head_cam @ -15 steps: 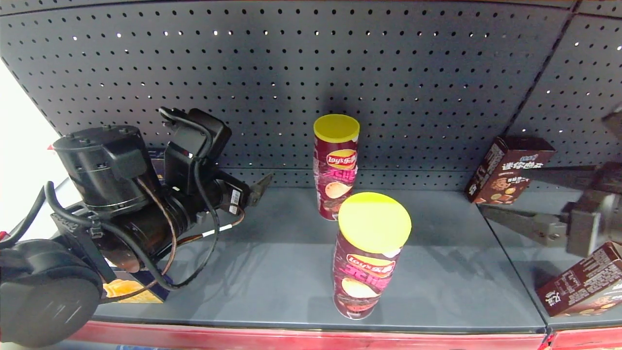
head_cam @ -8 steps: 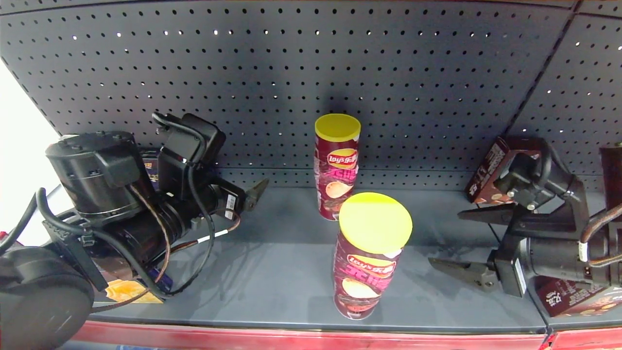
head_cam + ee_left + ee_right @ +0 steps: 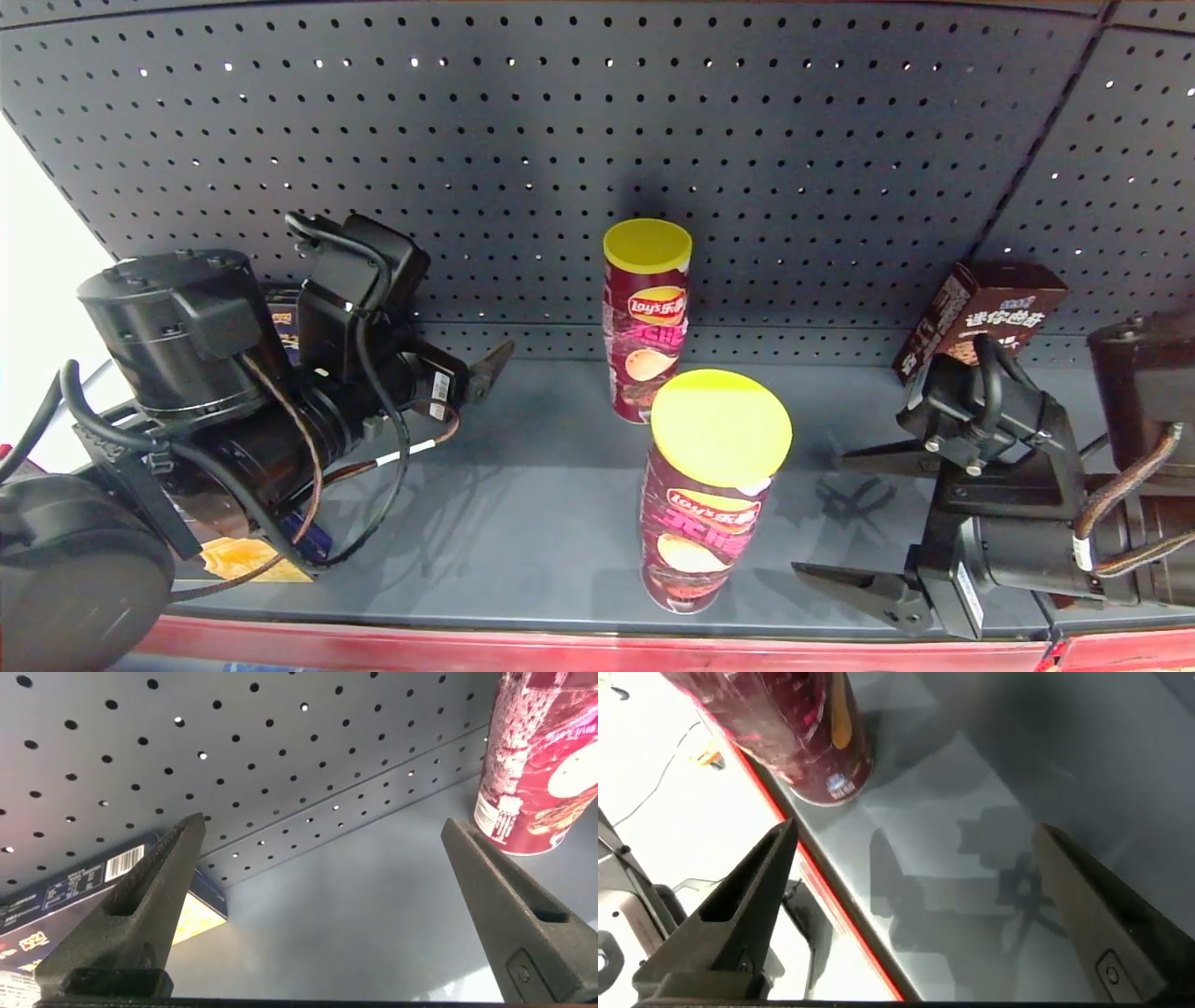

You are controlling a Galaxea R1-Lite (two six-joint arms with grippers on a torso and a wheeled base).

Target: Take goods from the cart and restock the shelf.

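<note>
Two maroon chip cans with yellow lids stand on the grey shelf [image 3: 523,523]: the back can [image 3: 646,327] near the pegboard, the front can [image 3: 708,495] close to the front edge. My left gripper [image 3: 487,362] hovers open over the shelf, left of the back can. In the left wrist view the left gripper [image 3: 318,924] holds nothing, and the back can [image 3: 547,756] stands off to one side. My right gripper [image 3: 857,523] is open and empty, low over the shelf just right of the front can. The right wrist view has the right gripper [image 3: 920,924] beside the front can [image 3: 789,728].
A brown cookie box [image 3: 980,313] leans against the pegboard at the back right. A blue box [image 3: 280,313] stands behind my left arm, also seen as the blue box [image 3: 89,891]. A yellow-and-blue pack [image 3: 245,558] lies under that arm. The red shelf lip [image 3: 560,649] runs along the front.
My right arm has come in from the right edge, forward and left, so its open gripper now sits near the front can. My left arm has eased slightly left. The cans have not moved.
</note>
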